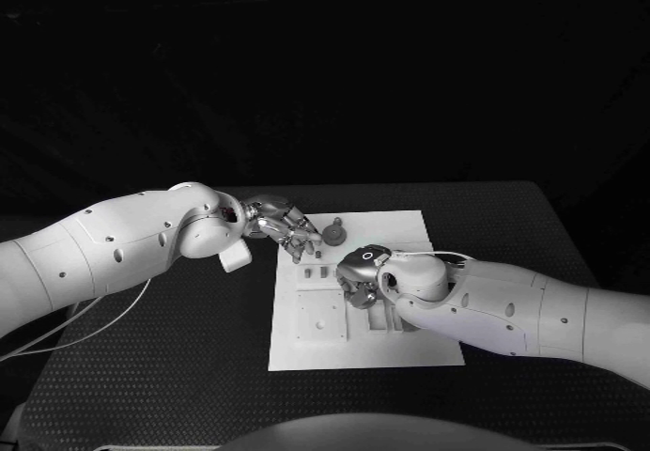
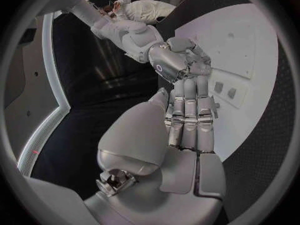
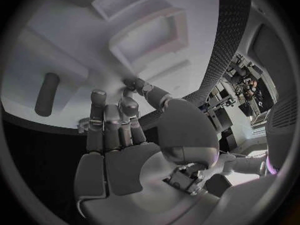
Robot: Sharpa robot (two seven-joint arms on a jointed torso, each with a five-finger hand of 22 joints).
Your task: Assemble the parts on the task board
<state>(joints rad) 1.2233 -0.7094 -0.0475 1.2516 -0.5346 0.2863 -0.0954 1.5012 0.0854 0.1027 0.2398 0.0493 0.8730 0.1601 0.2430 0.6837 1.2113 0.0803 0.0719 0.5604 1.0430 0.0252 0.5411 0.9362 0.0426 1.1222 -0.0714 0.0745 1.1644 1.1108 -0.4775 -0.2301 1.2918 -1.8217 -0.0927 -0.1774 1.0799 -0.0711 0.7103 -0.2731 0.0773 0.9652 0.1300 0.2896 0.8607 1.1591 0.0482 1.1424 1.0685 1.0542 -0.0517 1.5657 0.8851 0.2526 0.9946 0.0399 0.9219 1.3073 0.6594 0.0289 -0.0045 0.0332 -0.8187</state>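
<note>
Task board (image 1: 355, 352), a white plate, lay mid-tabletop (image 1: 162, 376), long axis running 12 to 6 o'clock. A round dark part (image 1: 334, 231) sat near its 12 o'clock edge, just beside the left hand (image 1: 287, 228), the nearer one, fingers bent, holding nothing. Right hand (image 1: 361, 278) hovered centrally; whether it held anything I couldn't tell.

Black table (image 1: 162, 348); white task board (image 1: 407, 348) flat at centre.

A black counter (image 1: 162, 357) with a fine dotted texture spans the head view from 3 o'clock round to 9 o'clock. A thin pale cable (image 1: 85, 329) loops across it toward 8 o'clock.
</note>
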